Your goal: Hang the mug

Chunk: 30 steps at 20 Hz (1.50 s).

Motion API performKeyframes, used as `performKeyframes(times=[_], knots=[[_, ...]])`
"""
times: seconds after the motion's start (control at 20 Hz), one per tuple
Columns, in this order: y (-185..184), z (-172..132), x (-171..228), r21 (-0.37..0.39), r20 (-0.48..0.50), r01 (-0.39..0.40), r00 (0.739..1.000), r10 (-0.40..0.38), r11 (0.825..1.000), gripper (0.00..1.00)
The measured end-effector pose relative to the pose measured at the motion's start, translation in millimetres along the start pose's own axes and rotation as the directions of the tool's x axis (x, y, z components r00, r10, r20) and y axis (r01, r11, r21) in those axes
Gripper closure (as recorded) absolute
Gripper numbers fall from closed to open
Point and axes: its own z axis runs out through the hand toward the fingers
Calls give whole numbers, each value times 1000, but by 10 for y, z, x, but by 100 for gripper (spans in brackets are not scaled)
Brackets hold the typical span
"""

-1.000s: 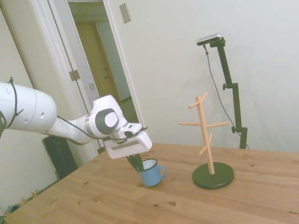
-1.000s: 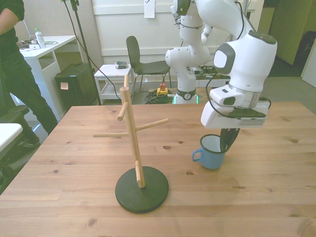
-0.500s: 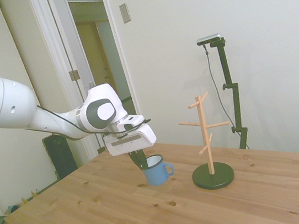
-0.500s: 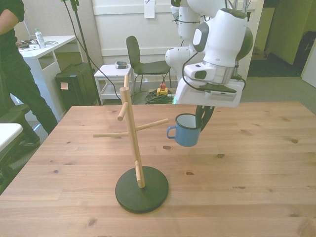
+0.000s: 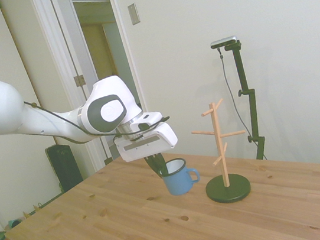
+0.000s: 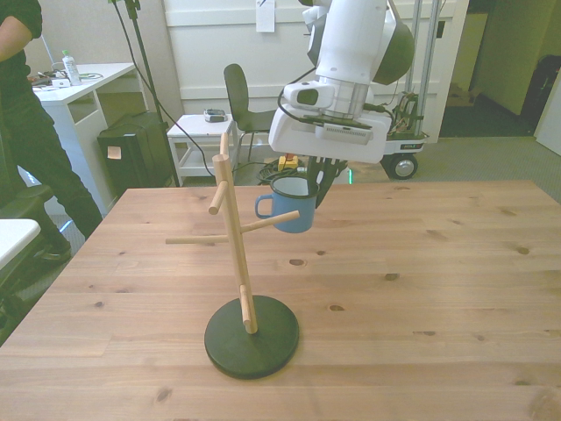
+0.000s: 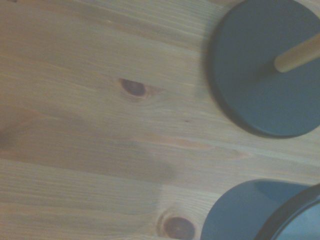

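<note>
Moved since a second ago: mug (image 6: 292, 204) had left the worktop (image 6: 421, 298) and travelled, in the air, toward the wooden mug tree (image 6: 230, 224); half a second back it hung lower and farther off.
Nearest, front view: round dark base of the tree (image 6: 252, 336) sat on the worktop, its pegs bare.
Mug's place: aloft, upright, just to the front view's right of the tree's post, lower than the middle peg (image 6: 271, 220) and well behind it; they did not touch.
Tool (image 6: 316, 186): clamped on the mug's wall at the rim, one finger inside and one outside.
Handling, my guess: light, stiff, glossy enamel, so likely slippery; a rim pinch on the side away from the handle leaves the loop free for a peg.
Contents: the mug's white inside looked empty.
Farther back: a chair (image 6: 248, 105), a low cart, and a person (image 6: 31, 132) standing at the front view's left edge.
</note>
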Motion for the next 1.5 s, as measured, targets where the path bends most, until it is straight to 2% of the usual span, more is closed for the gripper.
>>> performKeyframes(times=[0.4,0.75,1.5], knots=[[352,-107,440,-17,-19,-36,999,36,999,100],[269,-123,664,-29,-25,-41,999,41,999,100],[-9,55,604,-38,0,-5,1000,5,999,100]])
